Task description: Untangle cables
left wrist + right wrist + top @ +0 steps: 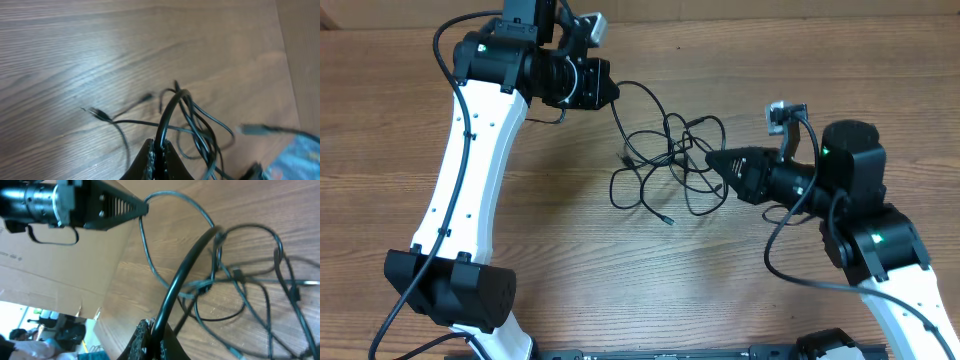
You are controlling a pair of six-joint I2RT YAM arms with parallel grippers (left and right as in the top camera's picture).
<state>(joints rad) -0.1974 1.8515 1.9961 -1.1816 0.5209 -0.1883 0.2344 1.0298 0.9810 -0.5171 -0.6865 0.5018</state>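
The cables (665, 165) hang as a loose tangle of thin black cords above the wooden table between my two arms. My left gripper (612, 92) is shut on one cable strand at the tangle's upper left; in the left wrist view that strand (167, 117) rises straight out of the pinched jaws of the left gripper (161, 148). My right gripper (712, 160) is shut on another cable at the tangle's right side; in the right wrist view the thick-looking strand (182, 275) runs up from the right gripper (154, 332). Small plugs (667, 217) hang at loose ends.
A cardboard wall (60, 275) stands beyond the table's far edge. The left arm's white link (470, 170) crosses the left side of the table, and the right arm's base (880, 250) sits at the lower right. The left gripper's body (90, 205) shows in the right wrist view.
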